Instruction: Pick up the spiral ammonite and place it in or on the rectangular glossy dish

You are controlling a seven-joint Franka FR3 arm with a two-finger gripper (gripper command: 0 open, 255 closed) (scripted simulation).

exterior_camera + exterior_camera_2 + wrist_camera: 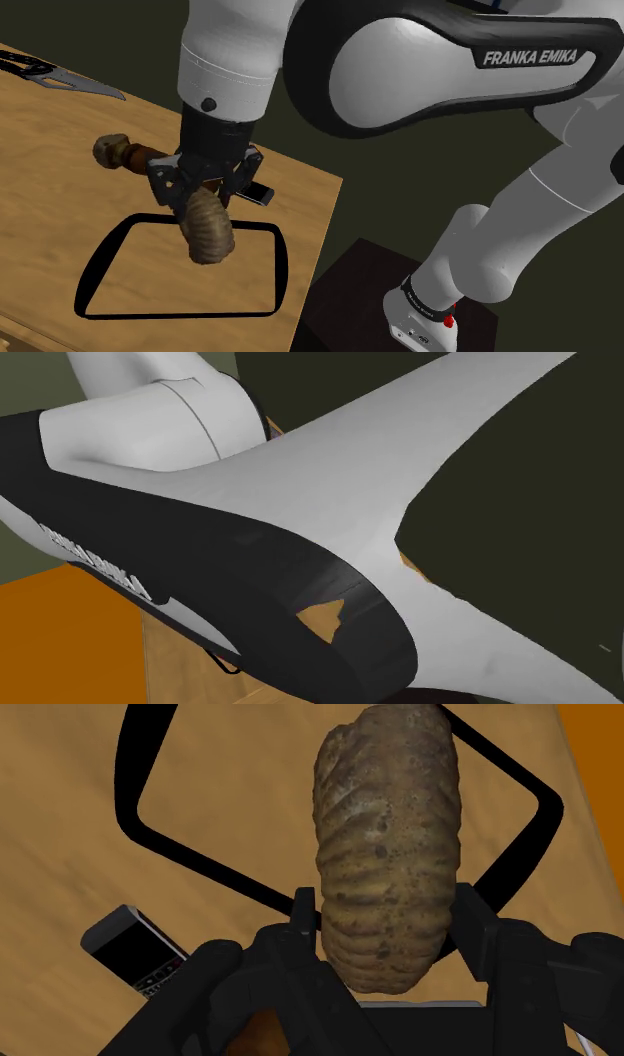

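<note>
Black gripper (208, 195) clamped on the ribbed brown ammonite (207, 232), a finger pressed to either flank. The fossil hung over the black-rimmed dish (180, 316), toward its far rim, seemingly clear of the surface. The dish lay on the wooden table (60, 150), close to the edge nearest the stand. A small black handset (135, 949) rested just outside the dish's far rim.

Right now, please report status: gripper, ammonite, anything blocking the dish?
Status: gripper shut on ammonite. Ammonite in the air over the dish. One small black device beside dish, outside its rim; path clear.
</note>
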